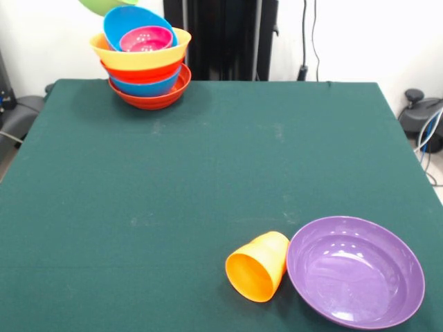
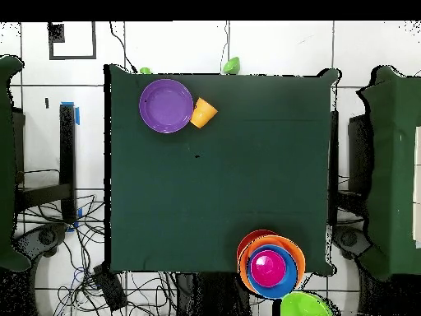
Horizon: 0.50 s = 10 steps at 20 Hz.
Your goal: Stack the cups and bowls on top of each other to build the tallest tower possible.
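The tower (image 1: 147,69) stands at the table's far left corner in the front view. It has a red-orange bowl (image 1: 154,100) at its base, then a blue bowl (image 1: 149,88), a red-orange bowl (image 1: 142,73) and a wide orange bowl (image 1: 104,50). A tilted blue bowl (image 1: 119,24) sits in the orange one and holds the small magenta bowl (image 1: 145,39). A green bowl (image 1: 104,5) shows at the top edge above the tower, and beside the tower in the overhead view (image 2: 306,306). The orange cup (image 1: 259,266) lies on its side against the large purple bowl (image 1: 355,271). No gripper shows.
The green table (image 1: 208,159) fills the view. In the overhead view the tower (image 2: 270,265) is at the table's bottom edge, and the purple bowl (image 2: 165,105) and cup (image 2: 203,113) are near the top edge. Two small green things (image 2: 231,63) lie just beyond that edge.
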{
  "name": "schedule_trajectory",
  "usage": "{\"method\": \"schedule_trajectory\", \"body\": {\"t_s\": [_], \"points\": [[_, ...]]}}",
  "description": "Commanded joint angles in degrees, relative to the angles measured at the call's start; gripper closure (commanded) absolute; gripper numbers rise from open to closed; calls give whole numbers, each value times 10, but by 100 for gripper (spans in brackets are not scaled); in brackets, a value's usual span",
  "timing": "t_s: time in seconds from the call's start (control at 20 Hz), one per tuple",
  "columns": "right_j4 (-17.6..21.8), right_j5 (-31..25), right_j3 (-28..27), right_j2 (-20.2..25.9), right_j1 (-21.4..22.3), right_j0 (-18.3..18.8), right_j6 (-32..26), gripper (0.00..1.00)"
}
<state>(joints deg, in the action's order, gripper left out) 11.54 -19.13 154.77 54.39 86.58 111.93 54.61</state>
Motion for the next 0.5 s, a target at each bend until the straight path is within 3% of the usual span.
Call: {"method": "schedule_trajectory", "body": {"t_s": [0.05, 0.2, 0.3, 0.5], "points": [[-120, -80, 41, -61, 100, -58, -228, 100], [-171, -161, 31, -161, 174, -99, -340, 100], [-177, -241, 15, -239, 237, -124, -402, 100], [-151, -341, -30, -329, 286, -166, -416, 100]]}}
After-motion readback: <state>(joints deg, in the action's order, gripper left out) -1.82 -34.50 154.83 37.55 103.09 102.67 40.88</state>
